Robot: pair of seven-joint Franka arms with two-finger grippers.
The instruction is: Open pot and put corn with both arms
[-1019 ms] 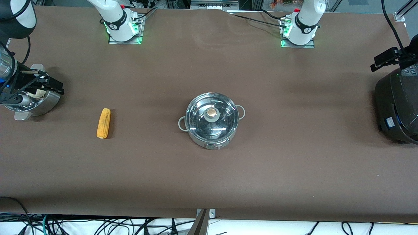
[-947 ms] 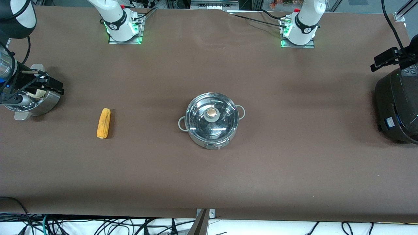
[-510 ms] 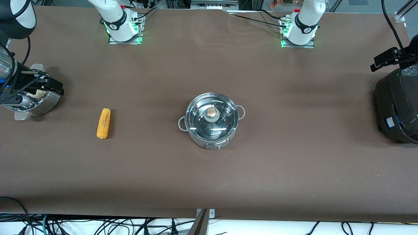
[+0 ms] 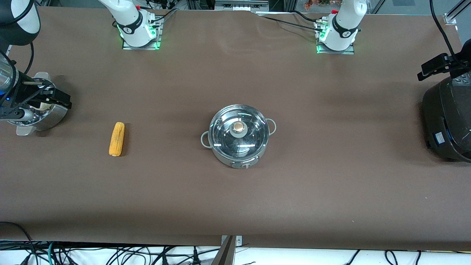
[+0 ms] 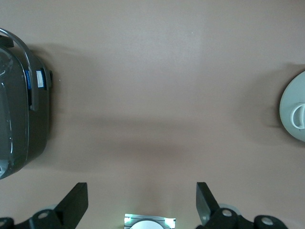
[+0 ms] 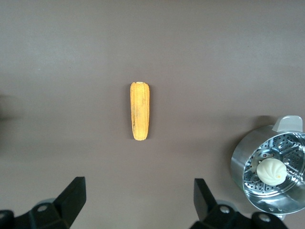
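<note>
The steel pot (image 4: 238,145) stands mid-table with its glass lid (image 4: 239,138) on and the brass knob (image 4: 238,127) on top. Its pale edge shows in the left wrist view (image 5: 293,114). The yellow-orange corn (image 4: 117,138) lies flat toward the right arm's end, apart from the pot; it also shows in the right wrist view (image 6: 140,110). My right gripper (image 4: 55,97) (image 6: 138,195) hangs open and empty high over the table by the steamer bowl and corn. My left gripper (image 4: 432,68) (image 5: 140,193) hangs open and empty over the table beside the black cooker.
A steel perforated steamer bowl (image 4: 51,116) (image 6: 240,167) holding a white bun (image 6: 270,171) stands at the right arm's end. A large black cooker (image 4: 447,121) (image 5: 19,109) stands at the left arm's end. Bare brown table lies all around the pot.
The right arm's wrist has shifted very slightly. Nothing on the table has moved.
</note>
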